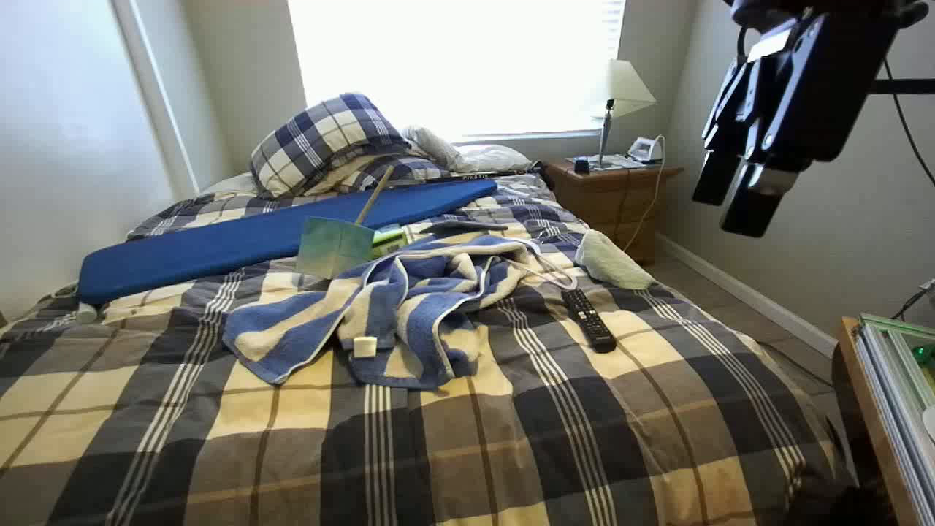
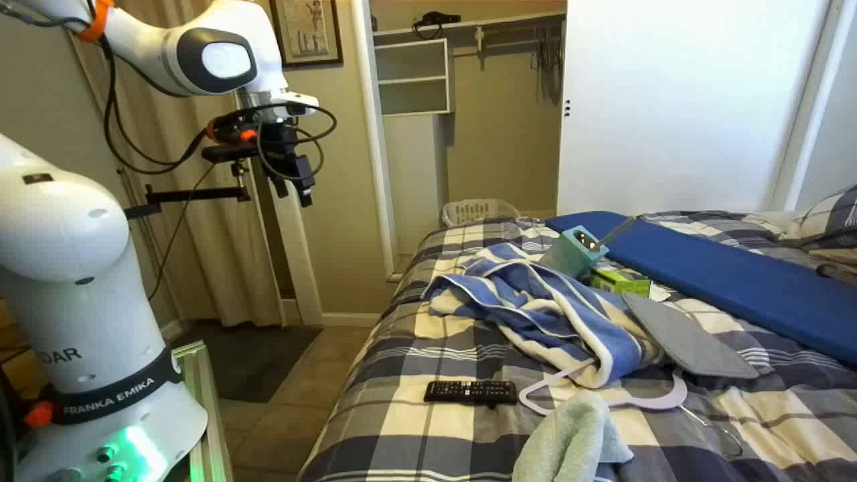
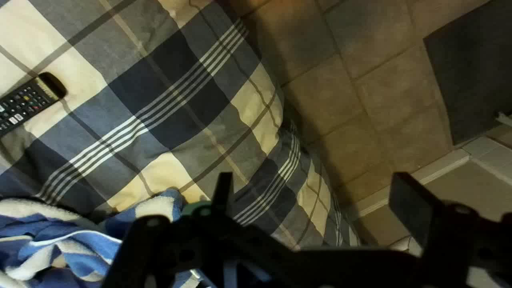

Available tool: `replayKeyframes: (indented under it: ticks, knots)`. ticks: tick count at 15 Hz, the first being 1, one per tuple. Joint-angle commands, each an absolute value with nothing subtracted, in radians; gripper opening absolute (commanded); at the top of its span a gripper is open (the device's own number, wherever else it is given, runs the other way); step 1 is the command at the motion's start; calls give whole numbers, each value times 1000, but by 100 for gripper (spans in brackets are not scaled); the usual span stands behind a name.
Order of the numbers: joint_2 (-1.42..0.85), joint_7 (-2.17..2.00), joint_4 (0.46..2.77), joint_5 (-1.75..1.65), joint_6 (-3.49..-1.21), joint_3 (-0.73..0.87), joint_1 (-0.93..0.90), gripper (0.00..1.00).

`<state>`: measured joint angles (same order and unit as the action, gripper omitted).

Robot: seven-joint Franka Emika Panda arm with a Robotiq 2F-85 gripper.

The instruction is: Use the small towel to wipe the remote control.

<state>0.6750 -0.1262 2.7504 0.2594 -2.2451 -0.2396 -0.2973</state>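
Above the level of the navy, cream and brown plaid fabric bedcover (image 1: 453,453): my two blunt black fingers (image 3: 412,206), parted wide with nothing between them, well apart from both task items.
Small pale grey-green cloth towel (image 2: 566,445): bunched on the bedcover near its edge, one fold standing proud; I cannot make it out in the wrist view.
Slim black oblong remote control (image 2: 471,391): flat, buttons upward, near the small towel but apart from it, one end just beside a thin lilac-white hanger (image 2: 679,387).
Large blue-and-white striped towel (image 1: 409,299): heaped nearby; not the one I want.
Small towel, handling (judged): light, limp and yielding, hardly breakable; it should crumple rather than resist.
Small towel, hold (judged): the raised fold, pinched from above, shallow enough to gather no bedcover, leaving loose cloth below for wiping.
Remote control, handling (judged): light, hard and smooth; it may slide or sink into the bedcover under pressure, so gentle lengthwise strokes suit it.
Stage (judged): before the grasp; a reach for the small towel seems due.
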Motion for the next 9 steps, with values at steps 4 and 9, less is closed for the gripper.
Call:
replayKeyframes:
  ticks: [4,9]
  knots:
    - [675,-129,2749,255,-2243,-235,-301,100]
    - [670,-155,2749,243,-2253,-237,-274,100]
